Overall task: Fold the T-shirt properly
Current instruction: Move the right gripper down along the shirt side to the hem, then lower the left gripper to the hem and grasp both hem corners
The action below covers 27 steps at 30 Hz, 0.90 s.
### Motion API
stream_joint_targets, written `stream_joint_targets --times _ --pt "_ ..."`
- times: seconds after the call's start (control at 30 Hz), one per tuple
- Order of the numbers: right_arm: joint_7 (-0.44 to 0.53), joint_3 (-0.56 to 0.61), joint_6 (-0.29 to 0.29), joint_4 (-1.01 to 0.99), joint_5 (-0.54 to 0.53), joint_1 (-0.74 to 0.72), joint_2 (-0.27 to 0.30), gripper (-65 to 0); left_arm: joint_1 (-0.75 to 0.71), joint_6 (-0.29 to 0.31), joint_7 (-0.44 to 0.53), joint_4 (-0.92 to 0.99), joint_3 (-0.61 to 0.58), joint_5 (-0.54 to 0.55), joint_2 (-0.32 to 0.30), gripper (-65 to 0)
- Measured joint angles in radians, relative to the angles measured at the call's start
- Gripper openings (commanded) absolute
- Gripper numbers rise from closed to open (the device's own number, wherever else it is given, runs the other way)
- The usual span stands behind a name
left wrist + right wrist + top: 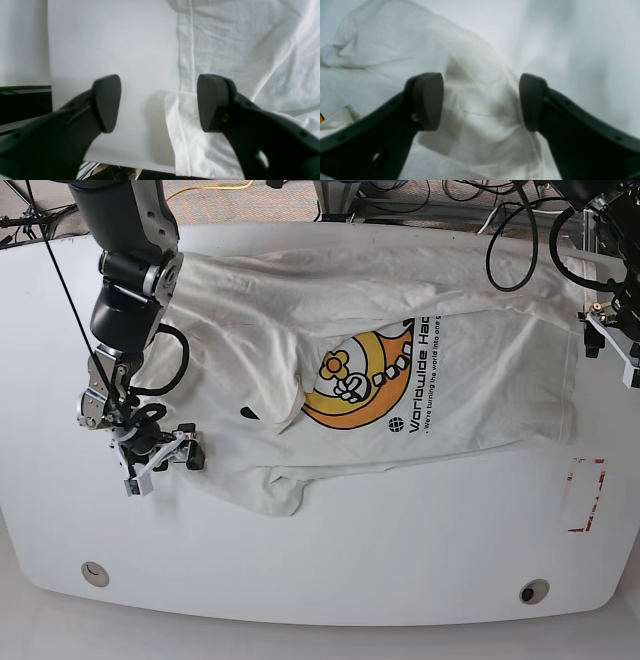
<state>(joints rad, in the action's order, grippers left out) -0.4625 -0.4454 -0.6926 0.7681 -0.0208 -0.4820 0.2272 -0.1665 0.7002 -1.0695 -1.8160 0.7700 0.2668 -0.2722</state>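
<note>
The white T-shirt lies spread and wrinkled across the table, its yellow-orange graphic and black lettering facing up. My right gripper hovers at the shirt's left end by a sleeve. In its wrist view the right gripper is open, with rumpled T-shirt cloth below the gap and nothing pinched. My left gripper is also open, above the T-shirt hem and a turned-over corner. In the base view that arm sits at the right edge, partly cut off.
A red-outlined rectangle is marked on the table at the right. Two round holes sit near the front edge. Cables trail behind the table. In the left wrist view the table edge is just below the gripper.
</note>
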Motion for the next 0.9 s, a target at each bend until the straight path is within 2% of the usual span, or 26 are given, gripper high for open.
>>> stream_joint_targets --times 0.03,0.2,0.37,0.47,0.67,0.77,0.9 --pt "0.047 0.000 0.000 -0.020 -0.004 0.001 0.000 -20.5 0.000 0.000 0.000 0.000 0.000 0.000 0.000 -20.8" --pt "0.116 0.000 0.000 -0.079 -0.009 -0.008 0.005 -20.6 0.000 0.000 0.000 0.000 0.000 0.000 -0.006 -20.8" --pt "0.130 0.002 0.000 -0.090 -0.009 -0.010 0.002 -23.3 0.014 0.000 -0.001 0.000 0.002 -0.002 -0.018 -20.6" --pt "0.129 0.002 0.000 -0.090 -0.009 -0.010 0.000 -32.3 0.051 0.000 -0.004 0.006 0.004 -0.009 -0.020 -20.4" --pt "0.118 0.006 0.000 -0.091 -0.004 -0.008 0.000 -58.7 0.123 0.000 0.006 0.038 -0.002 -0.001 -0.019 -20.3" --pt "0.114 0.006 0.000 -0.092 -0.002 -0.006 0.000 -64.4 0.163 0.000 -0.001 0.075 -0.002 -0.004 -0.019 -20.3" --pt "0.114 0.006 0.000 -0.093 -0.002 -0.006 -0.003 -64.2 0.224 -0.003 -0.001 0.134 -0.003 -0.010 -0.020 -18.8"
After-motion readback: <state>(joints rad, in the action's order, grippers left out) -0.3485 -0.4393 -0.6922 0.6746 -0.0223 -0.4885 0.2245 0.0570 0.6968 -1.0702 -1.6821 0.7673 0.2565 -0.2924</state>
